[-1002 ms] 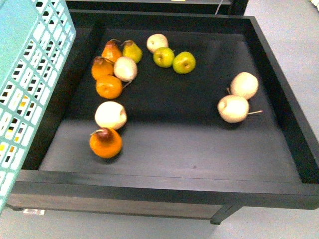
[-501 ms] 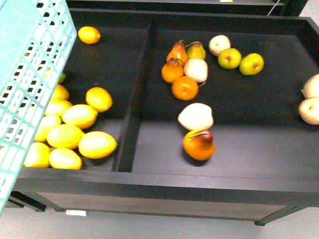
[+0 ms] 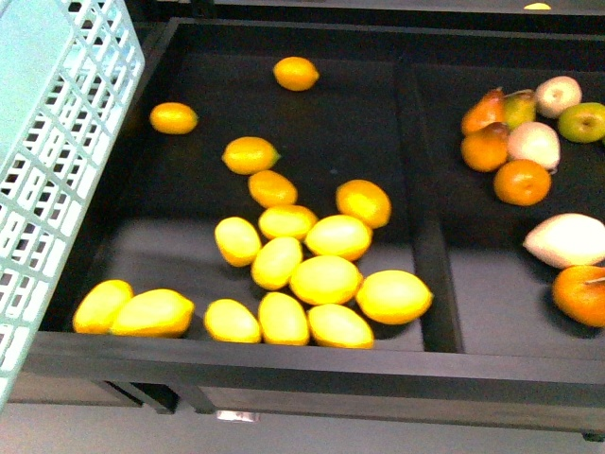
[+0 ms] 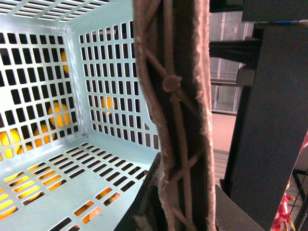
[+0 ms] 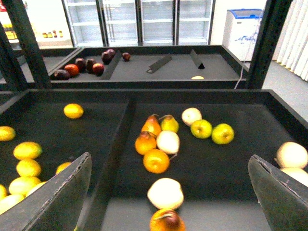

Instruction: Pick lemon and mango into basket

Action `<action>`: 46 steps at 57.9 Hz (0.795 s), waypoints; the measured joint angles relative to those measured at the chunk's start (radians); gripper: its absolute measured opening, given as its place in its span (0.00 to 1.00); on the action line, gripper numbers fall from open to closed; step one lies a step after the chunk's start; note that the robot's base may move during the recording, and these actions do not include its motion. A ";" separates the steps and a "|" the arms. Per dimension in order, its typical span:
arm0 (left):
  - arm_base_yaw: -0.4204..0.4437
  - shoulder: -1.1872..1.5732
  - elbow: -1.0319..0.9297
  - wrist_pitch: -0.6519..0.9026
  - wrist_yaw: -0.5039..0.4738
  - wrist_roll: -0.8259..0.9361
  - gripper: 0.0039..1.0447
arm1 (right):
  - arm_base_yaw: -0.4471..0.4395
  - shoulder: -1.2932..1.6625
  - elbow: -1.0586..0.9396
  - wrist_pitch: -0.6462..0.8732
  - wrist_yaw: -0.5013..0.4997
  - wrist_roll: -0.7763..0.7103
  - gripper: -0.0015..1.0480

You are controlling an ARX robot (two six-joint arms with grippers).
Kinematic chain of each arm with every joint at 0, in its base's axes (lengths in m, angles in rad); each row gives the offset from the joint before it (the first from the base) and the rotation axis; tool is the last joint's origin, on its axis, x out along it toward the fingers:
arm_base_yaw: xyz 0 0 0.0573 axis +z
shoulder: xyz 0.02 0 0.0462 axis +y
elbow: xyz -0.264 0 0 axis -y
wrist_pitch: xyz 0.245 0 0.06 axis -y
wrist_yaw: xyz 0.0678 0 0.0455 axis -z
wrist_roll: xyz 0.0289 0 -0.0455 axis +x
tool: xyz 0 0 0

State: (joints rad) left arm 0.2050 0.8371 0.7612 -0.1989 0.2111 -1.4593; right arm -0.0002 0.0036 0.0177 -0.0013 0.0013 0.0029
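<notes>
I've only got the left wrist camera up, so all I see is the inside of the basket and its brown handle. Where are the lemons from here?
Observer: In the front view, the lemons lie in the left compartment of the black bin. Most are bunched near its front wall, just right of the basket.
Operator: Is the right end effector holding anything?
Observer: No. The right wrist view shows the right end effector open and empty, facing the bin.
Operator: What's past the lemons?
Observer: A divider, then mixed fruit, including an orange and a green apple.
</notes>
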 joint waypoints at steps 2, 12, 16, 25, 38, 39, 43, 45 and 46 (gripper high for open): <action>0.000 0.000 0.000 0.000 -0.001 0.000 0.06 | 0.000 0.000 0.000 0.000 -0.001 0.000 0.92; 0.000 -0.001 0.000 0.000 0.000 0.000 0.06 | 0.000 0.000 0.000 0.000 0.000 0.000 0.92; 0.000 0.000 0.000 0.000 0.000 0.000 0.06 | 0.000 0.000 0.000 0.000 -0.001 0.000 0.92; 0.000 0.000 0.000 0.000 0.005 0.000 0.06 | 0.000 0.000 0.000 0.000 -0.004 0.000 0.92; 0.000 0.001 0.000 0.000 0.000 0.003 0.06 | 0.000 0.000 0.000 0.000 0.001 0.000 0.92; 0.000 0.000 0.000 0.000 -0.001 0.003 0.06 | 0.000 0.000 0.000 0.000 -0.001 0.000 0.92; 0.000 0.000 0.000 0.000 0.003 0.003 0.06 | 0.000 0.000 0.000 0.001 -0.001 0.000 0.92; 0.000 0.000 0.000 0.000 0.002 0.003 0.06 | 0.000 0.000 0.000 0.000 0.000 0.000 0.92; 0.000 0.000 0.000 0.000 0.002 0.002 0.06 | 0.000 0.000 0.000 0.000 -0.001 0.000 0.92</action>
State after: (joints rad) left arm 0.2050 0.8375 0.7616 -0.1989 0.2134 -1.4570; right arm -0.0002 0.0040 0.0177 -0.0013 0.0002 0.0029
